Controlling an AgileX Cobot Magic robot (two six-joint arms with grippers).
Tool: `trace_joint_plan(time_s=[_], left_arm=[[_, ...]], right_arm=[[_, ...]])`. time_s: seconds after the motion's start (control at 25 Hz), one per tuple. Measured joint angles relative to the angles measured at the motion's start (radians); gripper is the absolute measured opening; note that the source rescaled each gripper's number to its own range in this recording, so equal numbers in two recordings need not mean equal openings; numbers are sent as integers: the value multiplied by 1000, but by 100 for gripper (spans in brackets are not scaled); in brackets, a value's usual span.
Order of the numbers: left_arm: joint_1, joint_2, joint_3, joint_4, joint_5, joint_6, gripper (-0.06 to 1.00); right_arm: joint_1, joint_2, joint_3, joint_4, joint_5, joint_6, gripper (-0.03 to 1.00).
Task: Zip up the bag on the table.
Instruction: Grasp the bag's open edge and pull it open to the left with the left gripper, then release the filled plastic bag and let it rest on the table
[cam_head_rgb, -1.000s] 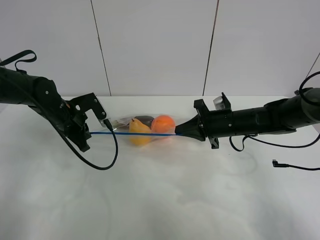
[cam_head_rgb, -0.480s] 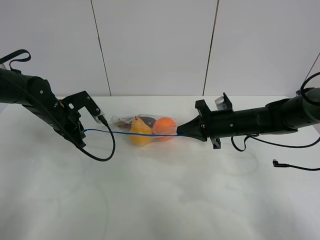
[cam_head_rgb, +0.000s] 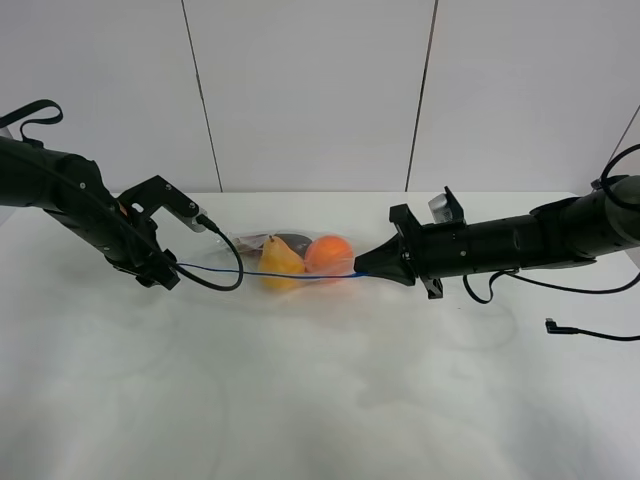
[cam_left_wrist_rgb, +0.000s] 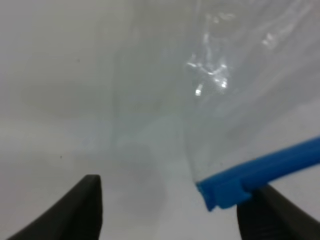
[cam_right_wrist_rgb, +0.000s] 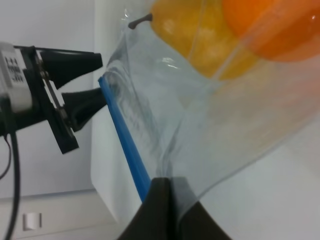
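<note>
The clear bag (cam_head_rgb: 290, 262) lies on the white table (cam_head_rgb: 320, 400) with an orange fruit (cam_head_rgb: 328, 252) and a yellow pear (cam_head_rgb: 280, 264) inside. Its blue zip strip (cam_head_rgb: 250, 272) runs along the near edge. My right gripper (cam_head_rgb: 361, 268) is shut on the strip's right end, as the right wrist view (cam_right_wrist_rgb: 167, 192) shows. My left gripper (cam_head_rgb: 168, 276) is at the strip's left end. In the left wrist view it (cam_left_wrist_rgb: 175, 215) is open, and the strip's end (cam_left_wrist_rgb: 240, 182) lies just beside one finger (cam_left_wrist_rgb: 272, 212).
A black cable (cam_head_rgb: 215, 282) loops from the left wrist back to the left arm. Another cable with a plug (cam_head_rgb: 590, 335) lies at the right edge. A white panelled wall stands behind the table.
My left gripper shifted slightly at the blue strip's left end and turned, with the jaws now apart. The right gripper stayed shut on the right end.
</note>
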Motion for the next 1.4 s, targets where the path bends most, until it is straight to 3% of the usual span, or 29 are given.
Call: trace_joint_plan(time_s=[0.16, 0.28, 0.52, 0.84, 1.12, 1.4], left_arm=[[16, -32, -20, 5, 10, -113, 92], [44, -56, -47, 17, 82, -148, 98], [85, -170, -53, 61, 163, -230, 100], [85, -439, -58, 55, 269, -296, 100], [85, -699, -52, -74, 274, -342, 100], [85, -933, 1, -100, 307, -313, 100]], right_arm=[[0, 0, 0, -19, -23, 0, 0], [0, 0, 0, -24, -34, 0, 0], [0, 0, 0, -27, -36, 0, 0], [0, 0, 0, -28, -42, 0, 0], [0, 0, 0, -28, -45, -1, 0], [0, 0, 0, -29, -45, -1, 0]])
